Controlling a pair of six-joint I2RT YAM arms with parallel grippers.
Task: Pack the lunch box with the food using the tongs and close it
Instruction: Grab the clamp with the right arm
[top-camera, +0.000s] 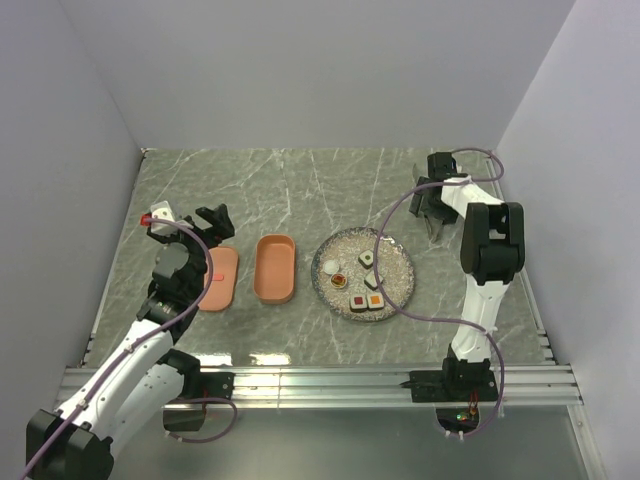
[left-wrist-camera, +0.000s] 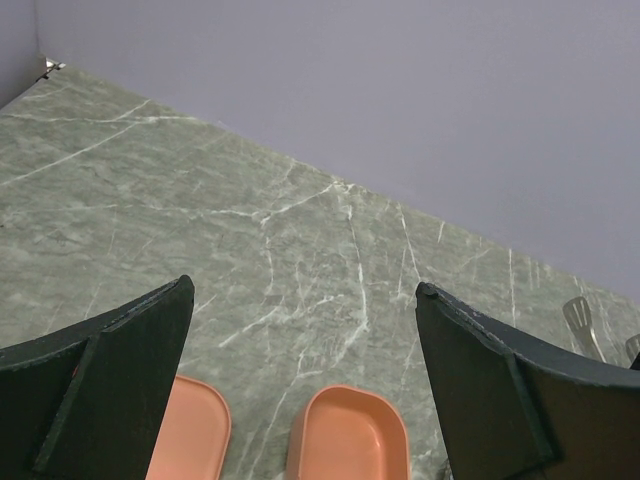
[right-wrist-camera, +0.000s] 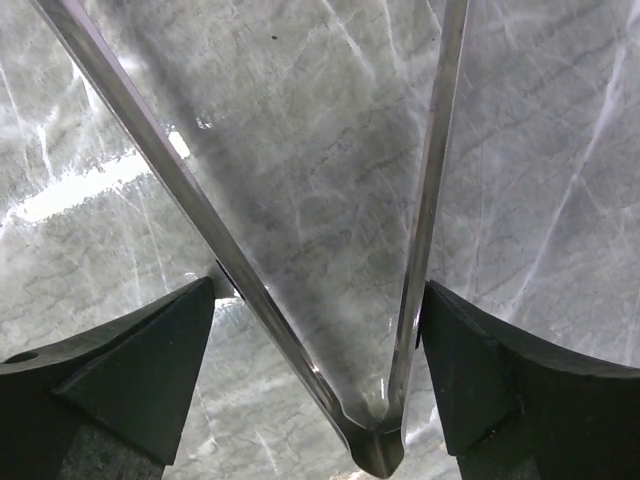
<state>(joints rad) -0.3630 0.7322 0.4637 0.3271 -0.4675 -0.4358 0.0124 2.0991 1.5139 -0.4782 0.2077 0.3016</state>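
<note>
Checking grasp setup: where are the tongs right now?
Top view: right rear of the table, beyond the plate. The tongs sit between the right tool's fingers, joined end nearest its wrist.

You have a grey-green marbled worktop (top-camera: 300, 190) veined in white. Plain pale walls (top-camera: 310, 70) close it on three sides under even light.

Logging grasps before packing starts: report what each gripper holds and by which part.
Left gripper: open, nothing held. Right gripper straddles the tongs near their joined end, close against both arms; whether it grips yet cannot be told.
</note>
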